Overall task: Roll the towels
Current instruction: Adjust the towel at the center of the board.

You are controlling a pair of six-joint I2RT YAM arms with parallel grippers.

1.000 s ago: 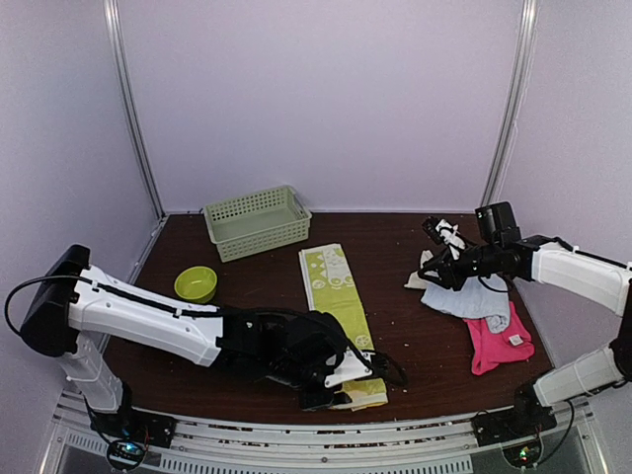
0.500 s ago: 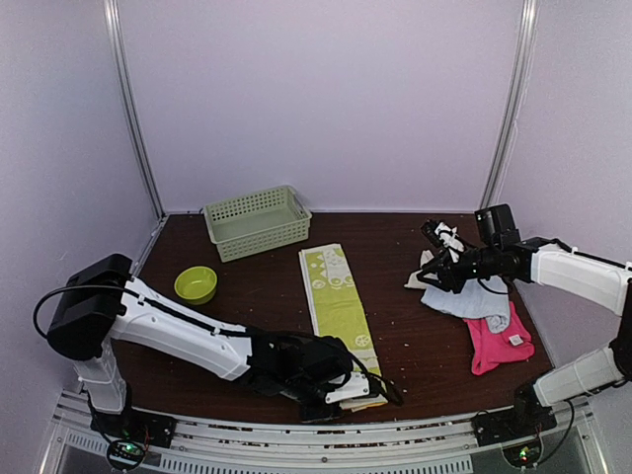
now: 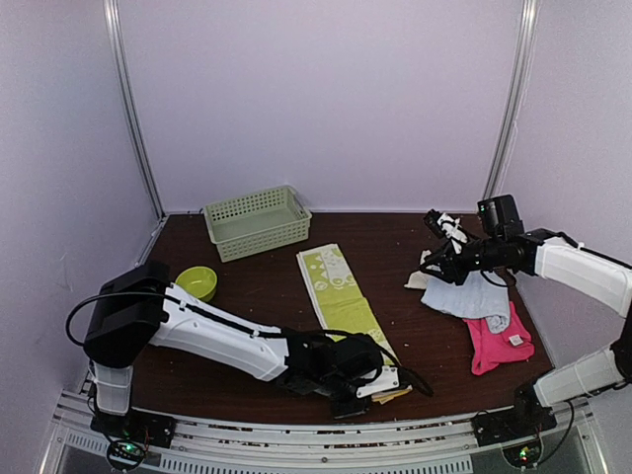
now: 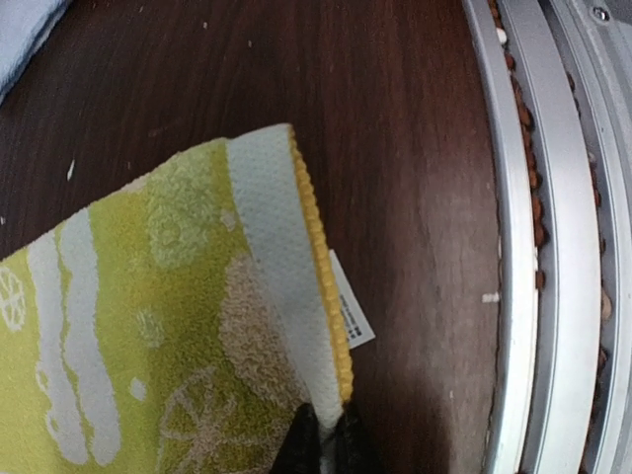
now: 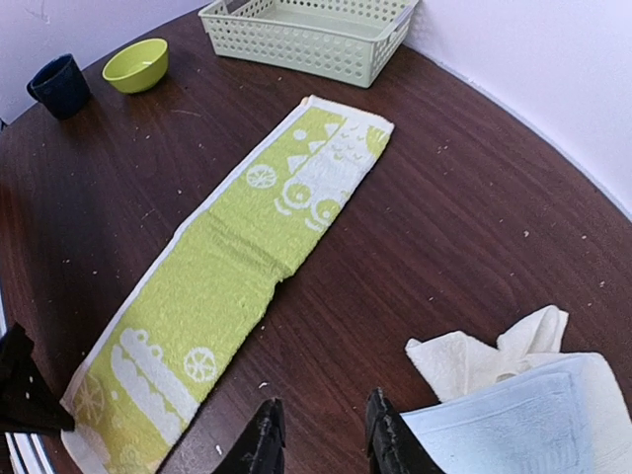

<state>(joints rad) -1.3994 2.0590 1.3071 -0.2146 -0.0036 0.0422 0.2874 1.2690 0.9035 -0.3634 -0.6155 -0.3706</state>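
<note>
The lime-green towel (image 3: 341, 296) lies as a long strip down the middle of the table. It also shows in the right wrist view (image 5: 237, 262). My left gripper (image 3: 367, 387) is shut on its near end, pinching the white-and-yellow hem (image 4: 296, 267) close to the table's front rail. A white tag (image 4: 351, 316) sticks out under that hem. My right gripper (image 3: 441, 259) hangs open and empty above the table, close to the light blue towel (image 3: 466, 296), the cream-white towel (image 5: 489, 357) and the hot pink towel (image 3: 497, 341).
A green plastic basket (image 3: 257, 221) stands at the back left. A lime bowl (image 3: 197, 282) sits at the left, and a dark cup (image 5: 59, 85) is beside it in the right wrist view. The metal front rail (image 4: 538, 247) runs right by my left gripper.
My left arm has swung right along the front edge, pulling the towel's near end rightward and angling the strip. My right gripper has barely moved.
</note>
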